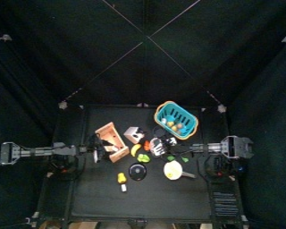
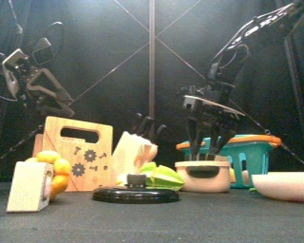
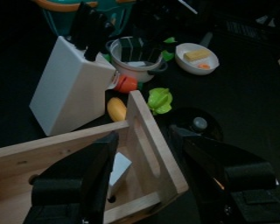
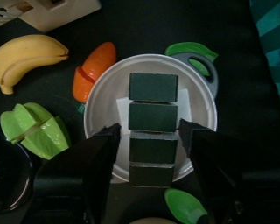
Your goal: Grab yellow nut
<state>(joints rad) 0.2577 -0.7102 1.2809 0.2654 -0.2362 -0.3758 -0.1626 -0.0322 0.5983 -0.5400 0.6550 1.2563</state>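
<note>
The yellow nut is a yellow chunky piece lying on the table by a black disc. It also shows in the front view. My right gripper is open and hangs over a white cup that holds dark green blocks, with one jaw on each side of the blocks. The nut lies well away from that cup, outside the jaws. My left gripper is open and empty, up over a wooden block at the table's left.
A blue basket stands at the back right. A white knife block stands by the wooden block. A banana and an orange-red piece lie near the cup. A pale bowl sits at the front right.
</note>
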